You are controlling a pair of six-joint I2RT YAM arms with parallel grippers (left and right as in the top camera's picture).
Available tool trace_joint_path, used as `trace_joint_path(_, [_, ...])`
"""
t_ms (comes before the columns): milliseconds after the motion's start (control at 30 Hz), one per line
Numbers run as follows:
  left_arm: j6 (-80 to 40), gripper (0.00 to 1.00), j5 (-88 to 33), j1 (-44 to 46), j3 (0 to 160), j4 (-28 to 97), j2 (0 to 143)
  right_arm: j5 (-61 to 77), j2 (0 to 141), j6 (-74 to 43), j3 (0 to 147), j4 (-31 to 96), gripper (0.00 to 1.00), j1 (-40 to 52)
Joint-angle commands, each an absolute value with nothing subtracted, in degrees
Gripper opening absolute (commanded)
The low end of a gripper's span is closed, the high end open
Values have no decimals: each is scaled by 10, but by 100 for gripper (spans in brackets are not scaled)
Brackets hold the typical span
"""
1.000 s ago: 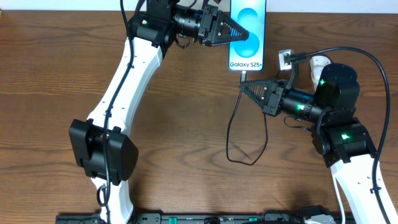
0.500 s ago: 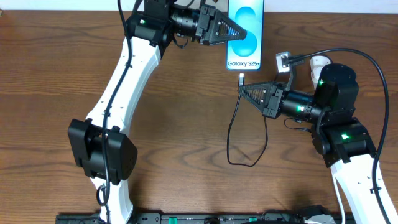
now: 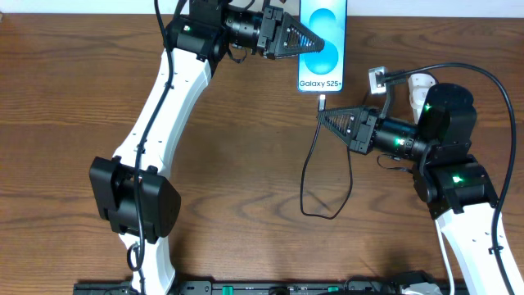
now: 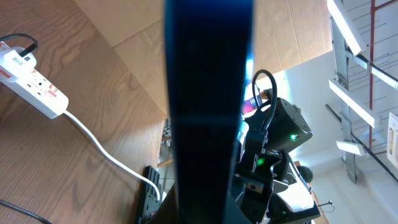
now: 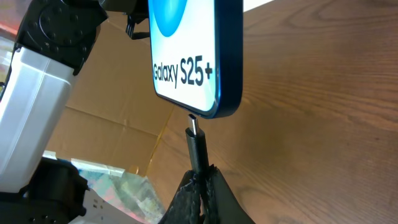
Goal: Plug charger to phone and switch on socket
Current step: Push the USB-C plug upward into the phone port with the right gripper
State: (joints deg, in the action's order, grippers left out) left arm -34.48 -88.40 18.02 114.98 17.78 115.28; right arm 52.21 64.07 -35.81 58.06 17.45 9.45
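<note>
The left claw (image 3: 318, 44) pinches the phone (image 3: 324, 72), screen up, at the far side of the bench (image 3: 246, 164). Just below the phone's lower edge, the right claw (image 3: 321, 117) is pressed together on the plug end of the charger (image 3: 306, 176), whose metal tip is just short of that edge. The socket (image 3: 419, 82) lies further right, partly behind the right arm.
</note>
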Motion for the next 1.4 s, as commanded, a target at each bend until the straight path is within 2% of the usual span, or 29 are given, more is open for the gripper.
trace_joint_path(0, [-335,7,-900,177,1154,174,1131,531,641,-364,582,173,1,87])
trace_joint_path(1367, [-336,7,-900,187,1154,175,1131,541,641,-387,582,156,1,87])
